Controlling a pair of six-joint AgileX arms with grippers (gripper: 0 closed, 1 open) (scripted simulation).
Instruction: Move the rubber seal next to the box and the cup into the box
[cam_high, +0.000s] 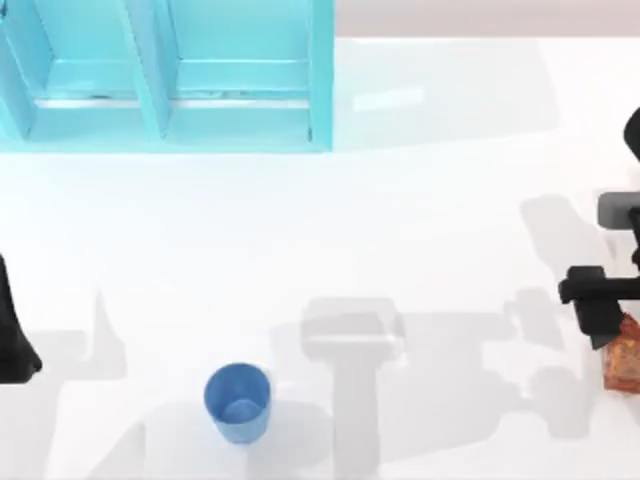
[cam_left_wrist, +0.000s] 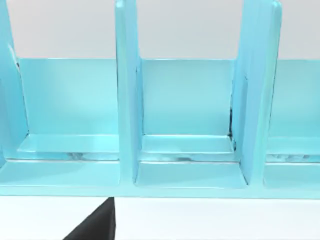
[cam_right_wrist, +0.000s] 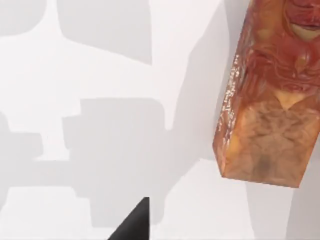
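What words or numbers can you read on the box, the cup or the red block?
None: no words, numbers or signs can be read.
The box: plain light blue walls, no writing.
The cup: plain blue, no label.
The rubber seal: mottled red-orange swirls; tiny pale specks along one edge do not read as letters.

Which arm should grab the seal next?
Right. Its pincer hangs beside the rubber seal at the table's right edge; the left arm sits parked at the far left edge.
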